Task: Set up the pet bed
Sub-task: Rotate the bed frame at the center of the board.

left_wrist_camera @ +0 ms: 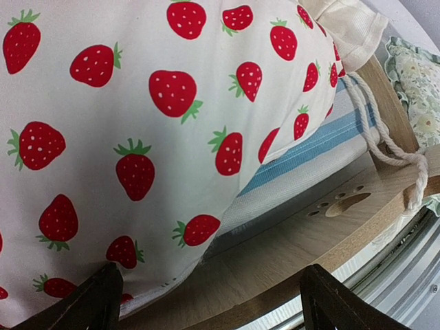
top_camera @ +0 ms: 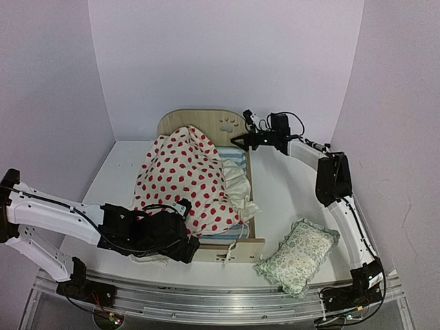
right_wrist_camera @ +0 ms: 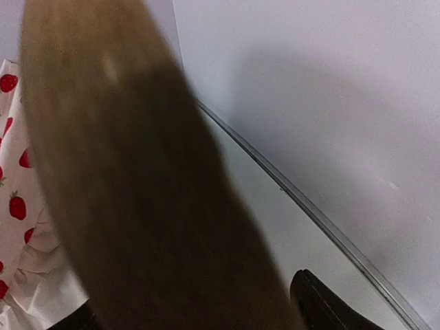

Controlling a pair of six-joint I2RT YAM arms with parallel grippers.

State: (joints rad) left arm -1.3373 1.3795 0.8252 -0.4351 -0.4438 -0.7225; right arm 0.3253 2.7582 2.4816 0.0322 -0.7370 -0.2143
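**Pet bed point(top_camera: 234, 249) mid-table, cushion heaped on it, an arm at each end**

The pet bed stands in the middle of the white table point(top_camera: 289, 199). Its arched headboard point(top_camera: 203, 120) is toward the far wall and its low footboard point(top_camera: 242, 251) toward the arm bases. A cream strawberry cushion point(top_camera: 184, 175) lies bunched on top — humped and rumpled rather than flat. It covers most of the striped base point(top_camera: 234, 158), which shows only as a strip along the right side. A green floral pillow point(top_camera: 297, 256) rests on the table to the right of the footboard, near it but apart.

The left gripper point(top_camera: 187, 246) sits low at the footboard's left end, just beside the near edge of the cushion. Its wrist camera shows its fingers point(left_wrist_camera: 93, 306) spread wide and the jaws open. The cushion's lower edge and the wooden footboard rim lie ahead between them, and nothing is clamped. In that view a paw cutout point(left_wrist_camera: 347, 204) shows in the footboard. A pale cord point(left_wrist_camera: 385, 148) hangs over the wood beside the blue stripe.

The right gripper point(top_camera: 249, 141) reaches to the right end of the headboard. From its wrist camera the wood fills the view as a close, blurred brown mass. One dark finger point(right_wrist_camera: 323, 302) shows on its right and a hint of the other at the lower left — so the fingers straddle the board's edge. Whether they press on it or stand off it I cannot tell.
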